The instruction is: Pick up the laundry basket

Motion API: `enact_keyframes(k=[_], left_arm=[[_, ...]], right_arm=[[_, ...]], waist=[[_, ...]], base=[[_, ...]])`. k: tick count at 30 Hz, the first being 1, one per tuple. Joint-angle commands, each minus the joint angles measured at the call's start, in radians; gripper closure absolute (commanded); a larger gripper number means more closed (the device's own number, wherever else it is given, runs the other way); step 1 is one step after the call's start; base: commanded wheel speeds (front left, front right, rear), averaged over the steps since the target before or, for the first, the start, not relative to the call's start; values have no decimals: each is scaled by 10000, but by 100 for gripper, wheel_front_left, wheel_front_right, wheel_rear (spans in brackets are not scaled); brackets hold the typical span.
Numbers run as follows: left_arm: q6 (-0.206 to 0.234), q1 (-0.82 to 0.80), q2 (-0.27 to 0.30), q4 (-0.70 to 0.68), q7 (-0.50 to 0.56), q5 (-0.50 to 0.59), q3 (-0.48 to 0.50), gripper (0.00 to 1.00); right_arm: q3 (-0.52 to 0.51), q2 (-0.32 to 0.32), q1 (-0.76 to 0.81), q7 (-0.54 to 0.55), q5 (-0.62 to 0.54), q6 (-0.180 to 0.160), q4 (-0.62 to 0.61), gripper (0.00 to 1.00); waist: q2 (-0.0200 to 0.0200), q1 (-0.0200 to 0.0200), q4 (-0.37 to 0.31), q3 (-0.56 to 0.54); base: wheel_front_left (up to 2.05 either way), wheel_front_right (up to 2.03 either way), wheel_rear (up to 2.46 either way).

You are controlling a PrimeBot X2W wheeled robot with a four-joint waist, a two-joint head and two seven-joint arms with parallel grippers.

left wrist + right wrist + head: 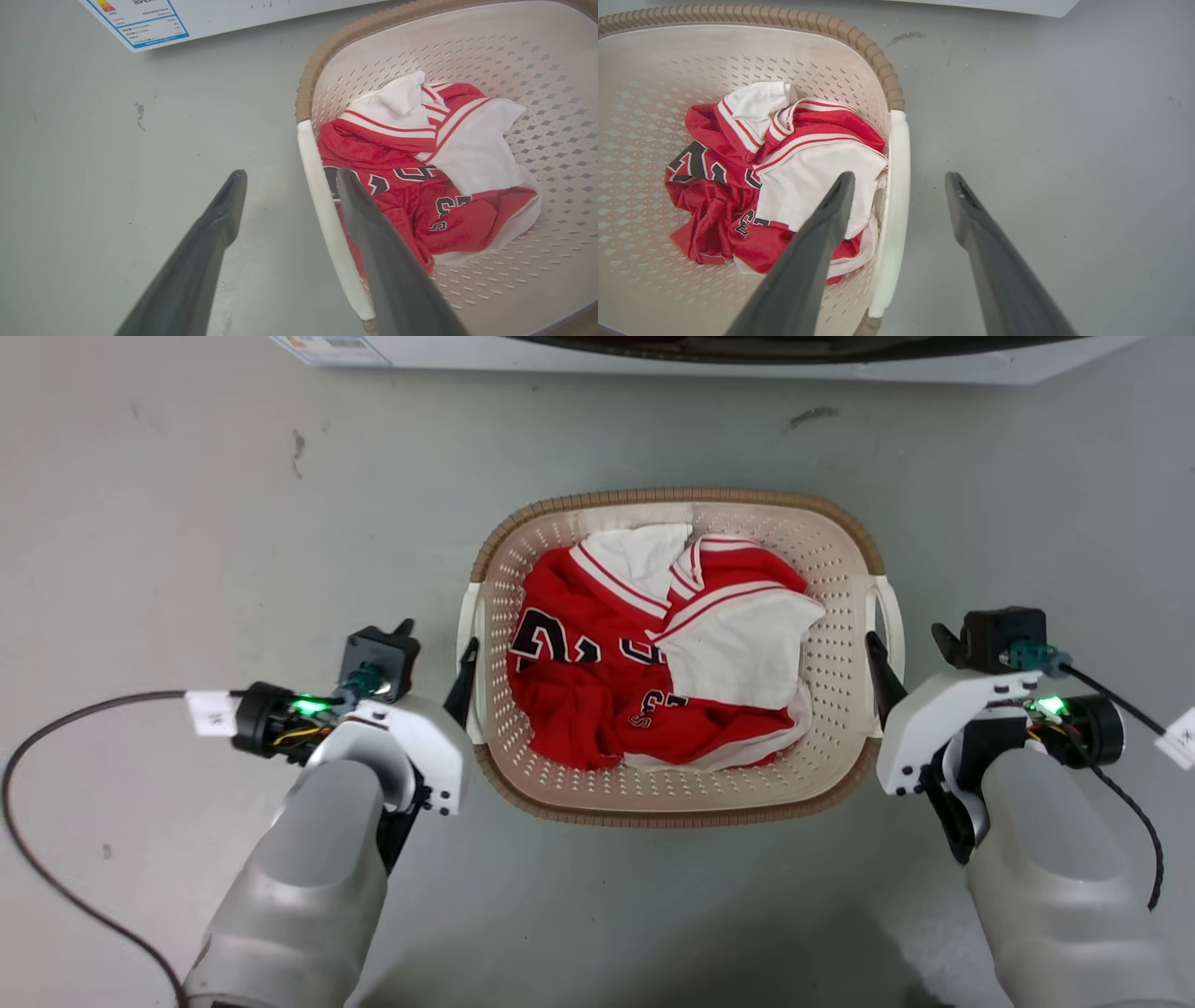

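The laundry basket (672, 814) sits on the floor (187, 523) before me, and since my left pincer (290, 173) and right pincer (900, 175) each gape astride a white handle (327, 224), an uneven clamp may, I judge, tilt it and spill the clothes (597, 709): one basket, one clothes heap, two handles, two pincers.

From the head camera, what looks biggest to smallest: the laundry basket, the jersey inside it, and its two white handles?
1. laundry basket
2. red and white jersey
3. left handle and right handle, about alike, so unranked
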Motion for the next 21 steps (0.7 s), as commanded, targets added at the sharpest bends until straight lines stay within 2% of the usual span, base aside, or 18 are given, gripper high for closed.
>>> enact_keyframes(k=[1,8,16,21], left_arm=[[-8,-244,-54,223,-13,-278,-316,0],[-11,-1011,123,900,575,-1947,-1742,0],[-12,-1604,596,680,1665,-3832,-3098,0],[-13,-1838,813,530,2396,-4804,-3801,0]], right_arm=[[15,-11,-311,37,13,-7,194,0],[56,-10,-1087,425,12,-7,1243,0],[575,-10,-1870,680,288,-7,2094,0],[553,-11,-2288,996,299,-7,2604,0]], waist=[[0,-2,-14,166],[0,-2,-31,551],[0,-2,-111,938],[0,-2,-100,1095]], base=[[0,0,0],[0,0,0],[0,0,0],[0,0,0]])
